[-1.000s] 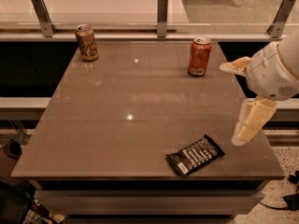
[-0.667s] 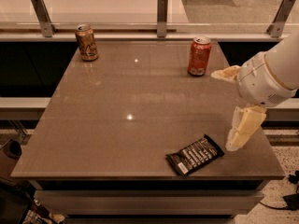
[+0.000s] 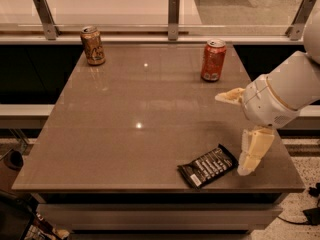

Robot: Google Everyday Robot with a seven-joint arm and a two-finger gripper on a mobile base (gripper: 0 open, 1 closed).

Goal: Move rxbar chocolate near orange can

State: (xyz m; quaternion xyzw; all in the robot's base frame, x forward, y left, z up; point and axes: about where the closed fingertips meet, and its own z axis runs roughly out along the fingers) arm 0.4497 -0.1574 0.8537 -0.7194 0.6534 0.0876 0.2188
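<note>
I see the rxbar chocolate [image 3: 207, 165] lying flat near the front edge of the table [image 3: 125, 149], right of the middle, turned at a slant with its right end farther back. The gripper [image 3: 231, 134] hangs just to the right of it and a little above. Its lower finger [image 3: 254, 151] points down beside the bar's right end, and I cannot tell whether it touches the bar or the tabletop. Going back, bare tabletop lies between the bar and the cans. A red-orange can [image 3: 213, 60] stands upright at the back right, behind the gripper. The orange can [image 3: 93, 45] stands upright in the far left corner, well apart from the bar. The gripper's fingers are spread wide, the upper one [image 3: 230, 95] pointing left, and they hold nothing.
</note>
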